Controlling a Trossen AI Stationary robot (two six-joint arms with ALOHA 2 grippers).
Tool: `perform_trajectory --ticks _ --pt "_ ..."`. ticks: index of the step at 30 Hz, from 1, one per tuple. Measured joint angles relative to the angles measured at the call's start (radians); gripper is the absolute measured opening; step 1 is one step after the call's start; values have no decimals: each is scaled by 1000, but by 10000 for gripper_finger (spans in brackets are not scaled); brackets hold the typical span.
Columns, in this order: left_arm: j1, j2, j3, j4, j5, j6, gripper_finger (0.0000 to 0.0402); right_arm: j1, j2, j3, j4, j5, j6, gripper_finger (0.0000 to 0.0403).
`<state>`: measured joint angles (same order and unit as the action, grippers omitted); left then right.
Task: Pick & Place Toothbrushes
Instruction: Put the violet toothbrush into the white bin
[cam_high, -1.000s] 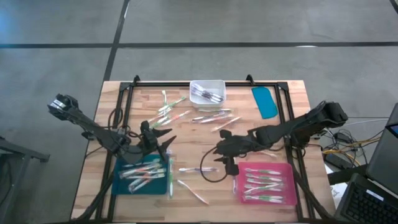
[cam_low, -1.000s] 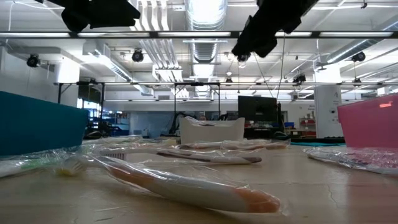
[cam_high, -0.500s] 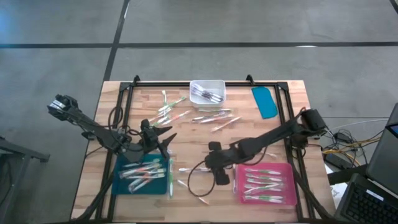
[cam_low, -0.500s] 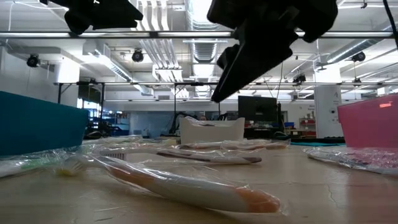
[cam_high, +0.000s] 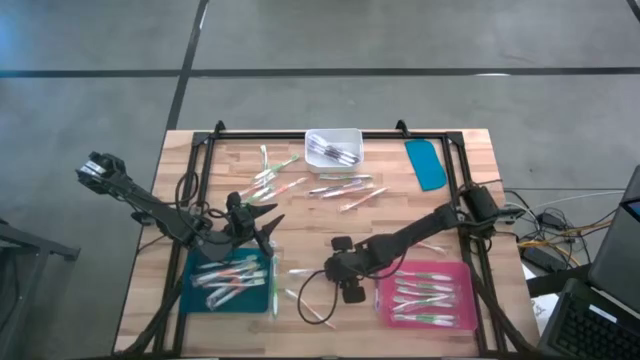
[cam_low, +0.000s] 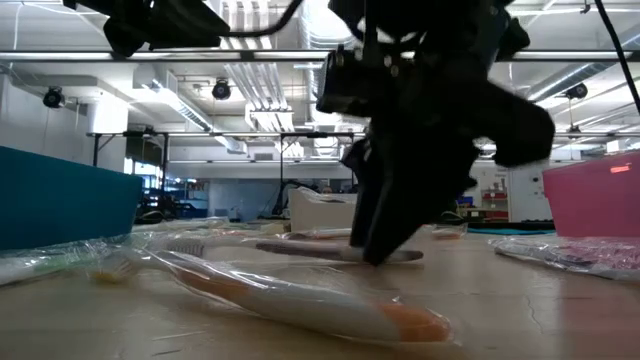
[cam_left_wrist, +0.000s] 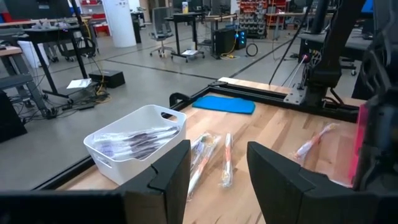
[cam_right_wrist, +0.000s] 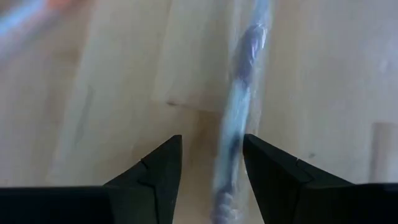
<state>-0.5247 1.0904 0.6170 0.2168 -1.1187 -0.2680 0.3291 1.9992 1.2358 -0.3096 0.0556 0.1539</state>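
From above, the right gripper (cam_high: 322, 270) is low over the middle of the wooden tabletop (cam_high: 470, 150), at a loose wrapped toothbrush (cam_high: 303, 271) lying between the teal tray (cam_high: 190, 298) and the pink tray (cam_high: 462, 272). The left gripper (cam_high: 270, 222) hangs above the teal tray's far edge. More toothbrushes (cam_high: 340, 190) are scattered near the white bin (cam_high: 350, 135).

At tabletop level, the right gripper (cam_low: 375, 255) reaches down to the wood behind an orange-tipped toothbrush (cam_low: 300, 300).

Left wrist: fingers (cam_left_wrist: 171, 171) apart, holding nothing, facing the white bin (cam_left_wrist: 134, 140).

Right wrist: fingers (cam_right_wrist: 158, 168) apart, a wrapped toothbrush (cam_right_wrist: 239, 118) between them, not clamped.
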Motion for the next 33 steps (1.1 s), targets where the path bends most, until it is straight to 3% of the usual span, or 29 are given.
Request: perform_trajectory --ticks 9,22,27,33 --pt "0 0 0 0 0 -1 163 -1 29 4 9 69 -5 131" --pt "0 0 0 0 0 -1 163 -8 27 3 -9 87 -12 21" --pt "0 0 0 -1 0 -1 163 -19 -38 2 -145 132 -46 18" --pt "0 0 0 -2 0 -1 163 -82 -194 4 -326 259 -74 16"
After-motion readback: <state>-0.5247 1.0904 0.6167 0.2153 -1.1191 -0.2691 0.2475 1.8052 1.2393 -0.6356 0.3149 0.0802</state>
